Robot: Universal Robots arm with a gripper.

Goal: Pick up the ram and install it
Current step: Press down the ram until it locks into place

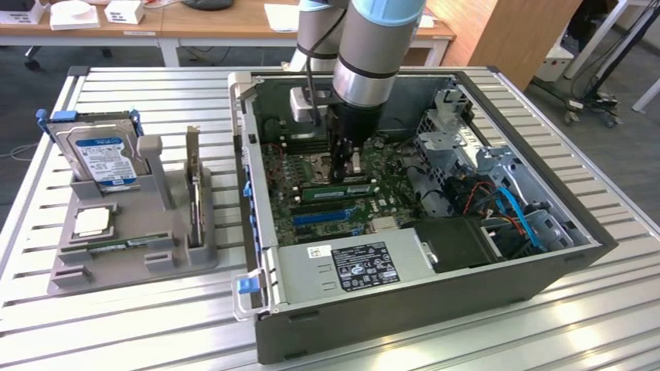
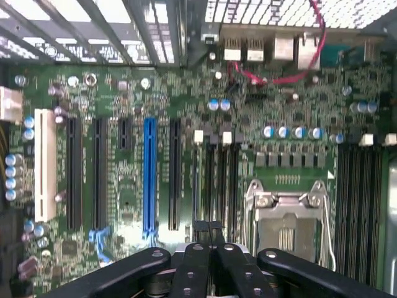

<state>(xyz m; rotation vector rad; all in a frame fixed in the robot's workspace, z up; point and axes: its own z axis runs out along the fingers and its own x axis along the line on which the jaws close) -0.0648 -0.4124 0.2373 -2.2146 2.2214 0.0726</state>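
My tool point(image 2: 208, 239) is clenched shut, empty, low inside the open computer case point(image 1: 413, 297) over the motherboard point(image 2: 124, 186). The ram point(image 1: 335, 188) sits seated in a motherboard slot just beside my tool's tip.

A desk point(image 1: 124, 325) with a pale metal top of long parallel slats fills the foreground of the exterior view. Behind it, a dark grey floor point(image 1: 93, 54) runs across the room. Along the back stands a light wooden table point(image 1: 222, 27) on white legs, carrying small white boxes point(image 1: 74, 14). At the exterior view's right, a tall wooden panel point(image 1: 505, 35) stands upright, and beyond it a wheeled metal stand point(image 1: 598, 97) with dark cables. The lighting is even and bright.
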